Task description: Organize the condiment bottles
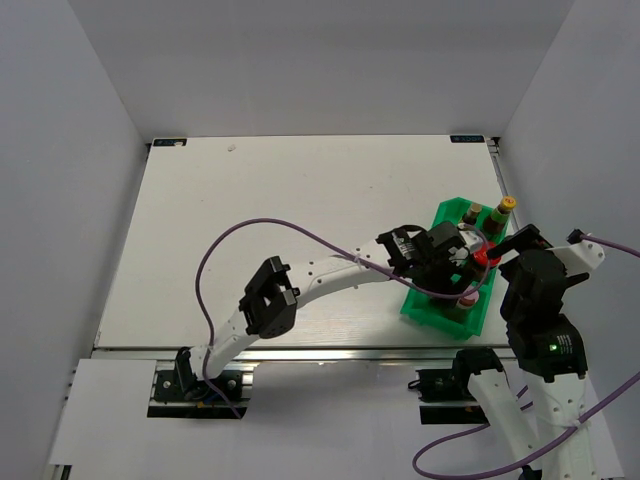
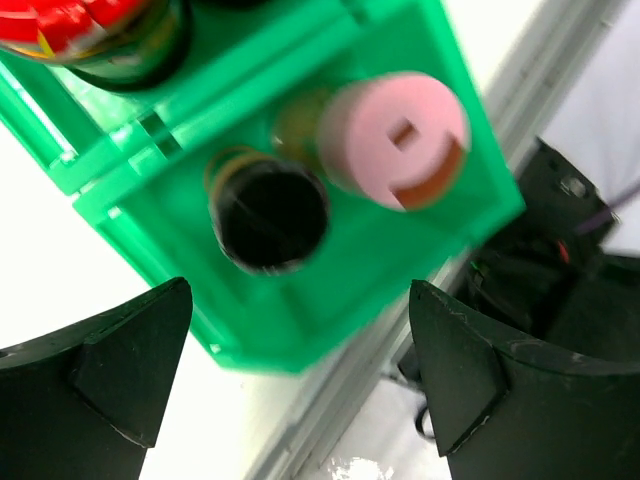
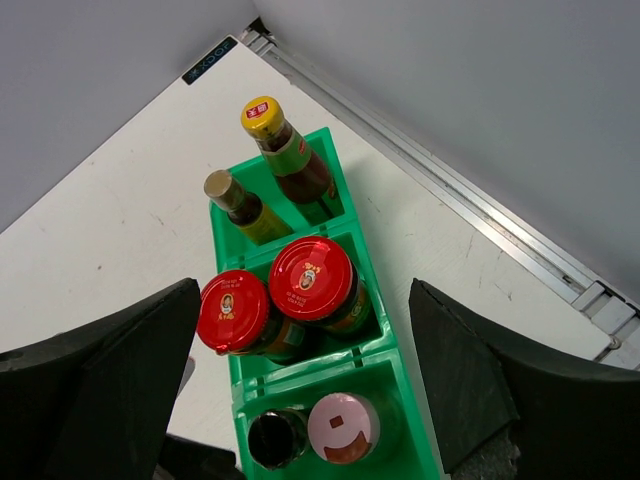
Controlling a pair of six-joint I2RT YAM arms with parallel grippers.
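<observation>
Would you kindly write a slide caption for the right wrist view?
Six condiment bottles stand paired across three compartments of the green bin, below the open right hand.

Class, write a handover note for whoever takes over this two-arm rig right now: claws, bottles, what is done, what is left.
Left claw: open, empty, over the near compartment of the green plastic bin.
Right claw: open, empty, above the bin.
Far compartment: yellow-capped green-labelled bottle and tan-capped brown bottle.
Middle: two red-lidded dark jars.
Near: pink-capped jar and dark-topped round shaker.
Done: all six sit in the bin, two per compartment.
Left: probably only to lift both arms away.
</observation>
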